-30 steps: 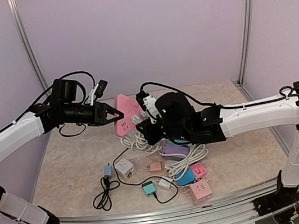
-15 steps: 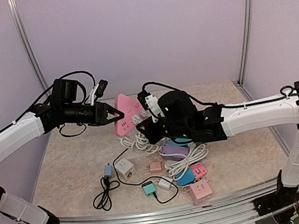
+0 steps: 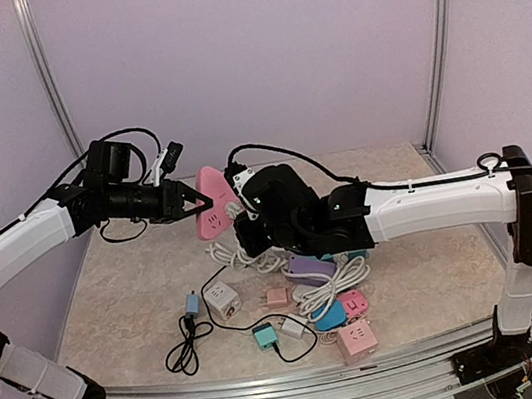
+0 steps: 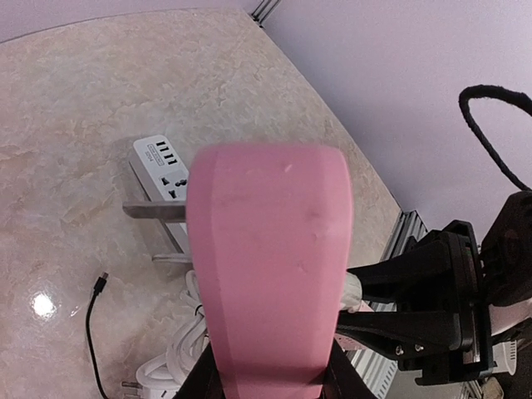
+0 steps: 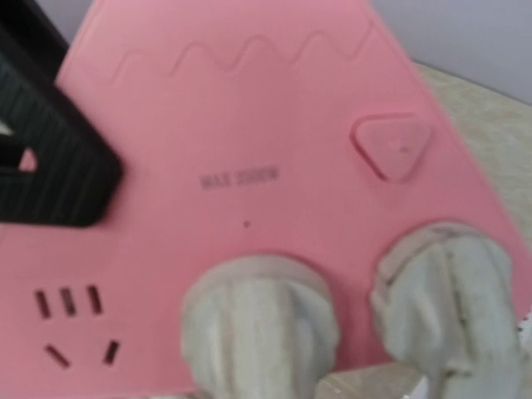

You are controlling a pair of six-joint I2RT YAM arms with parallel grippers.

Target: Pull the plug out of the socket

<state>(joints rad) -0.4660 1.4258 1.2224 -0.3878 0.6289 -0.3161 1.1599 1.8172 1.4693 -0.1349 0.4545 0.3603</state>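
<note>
The socket is a pink triangular power strip (image 3: 209,202), held up above the table between the two arms. My left gripper (image 3: 202,205) is shut on its edge, and black fingers (image 4: 202,379) flank the pink body (image 4: 270,249) in the left wrist view. Two white plugs sit in the socket's face (image 5: 249,141): one in the middle (image 5: 259,328) and one to its right (image 5: 445,303). My right gripper (image 3: 241,215) reaches the socket from the right and is shut on the middle plug. Its own fingers barely show in the right wrist view.
A coiled white cable (image 3: 244,253) lies under the socket. Nearer the front lie a white cube adapter (image 3: 222,298), a purple one (image 3: 309,267), a pink cube (image 3: 356,339), a teal adapter (image 3: 265,336) and a black cable (image 3: 188,348). A white power strip (image 4: 162,162) rests on the table.
The right arm has swung to the left. The socket and the left gripper have shifted slightly left with it, and the socket now faces more edge-on. Both grips are unchanged.
</note>
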